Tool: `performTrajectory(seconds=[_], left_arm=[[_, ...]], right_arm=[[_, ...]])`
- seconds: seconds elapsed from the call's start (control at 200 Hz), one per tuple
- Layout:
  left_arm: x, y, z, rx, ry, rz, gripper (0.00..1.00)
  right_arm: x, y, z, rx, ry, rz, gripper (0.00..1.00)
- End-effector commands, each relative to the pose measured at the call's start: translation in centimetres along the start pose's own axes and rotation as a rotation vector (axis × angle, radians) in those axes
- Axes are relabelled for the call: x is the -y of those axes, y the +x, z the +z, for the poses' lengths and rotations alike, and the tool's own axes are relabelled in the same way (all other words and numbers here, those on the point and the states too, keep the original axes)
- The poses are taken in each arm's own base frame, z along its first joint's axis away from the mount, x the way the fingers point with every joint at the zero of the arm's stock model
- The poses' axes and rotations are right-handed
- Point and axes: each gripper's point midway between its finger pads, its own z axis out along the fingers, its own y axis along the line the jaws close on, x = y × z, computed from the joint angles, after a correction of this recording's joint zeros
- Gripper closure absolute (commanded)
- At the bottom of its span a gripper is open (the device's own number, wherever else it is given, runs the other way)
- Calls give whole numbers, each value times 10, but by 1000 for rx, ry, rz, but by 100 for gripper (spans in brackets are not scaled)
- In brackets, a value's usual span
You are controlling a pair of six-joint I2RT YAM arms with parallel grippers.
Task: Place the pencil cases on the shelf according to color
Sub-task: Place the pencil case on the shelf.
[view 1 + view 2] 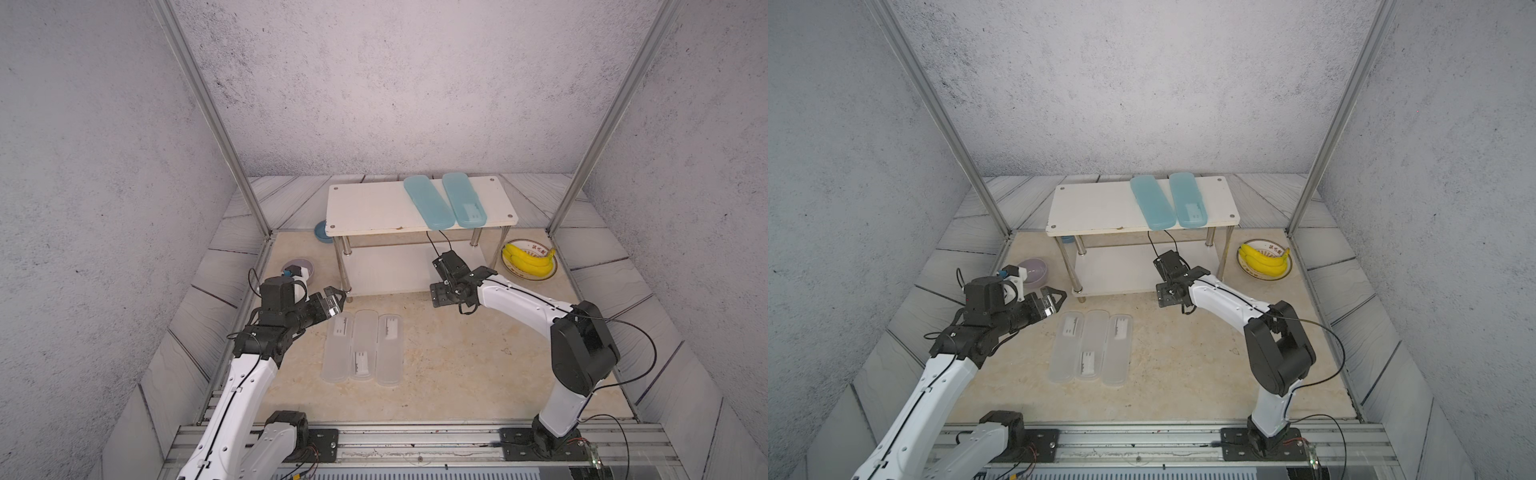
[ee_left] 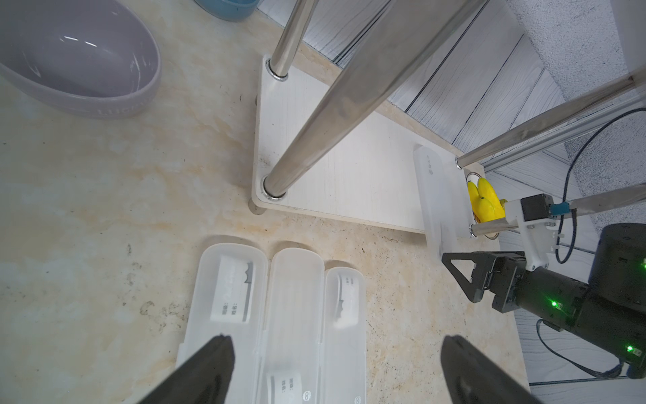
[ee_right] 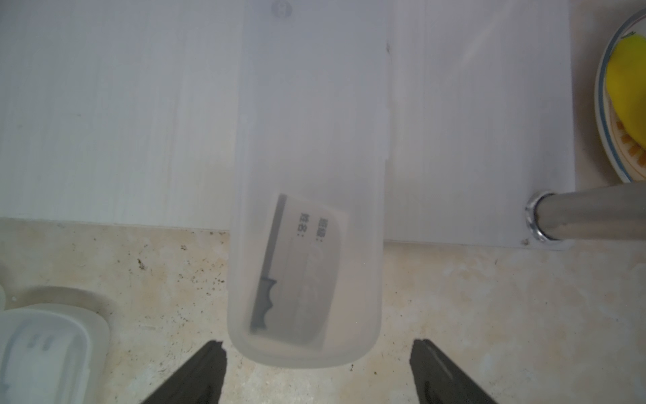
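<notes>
Two teal cases (image 1: 428,201) lie side by side on top of the shelf (image 1: 365,208); three white cases (image 1: 365,345) sit in a row on the table (image 1: 457,365) before it. My right gripper (image 3: 318,344), jaws apart, sits just off the end of a fourth white case (image 3: 307,175), which lies on the lower board (image 3: 105,105) and overhangs its edge. My left gripper (image 2: 338,337), jaws apart too, hovers over the row.

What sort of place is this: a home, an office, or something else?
Probably a robot test cell, not a home: left arm and right arm bolted to a metal rail, plain grey walls framed by aluminium posts, and staged props such as the shelf.
</notes>
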Motion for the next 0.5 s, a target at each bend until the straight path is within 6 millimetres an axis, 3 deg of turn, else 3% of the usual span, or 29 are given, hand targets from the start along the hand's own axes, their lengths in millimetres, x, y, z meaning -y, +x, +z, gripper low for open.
performTrajectory(seconds=[0.0,0.28,0.495], left_arm=[[6,-3,-4,15,18,30,1],[7,-3,-6,15,18,30,1],[6,-2,-5,14,20,26,1]], right_arm=[[8,14,-4,-32,12,-8,12],[18,28,-21,-41,16,-26,14],[28,54,-30,-62,10,-57,18]])
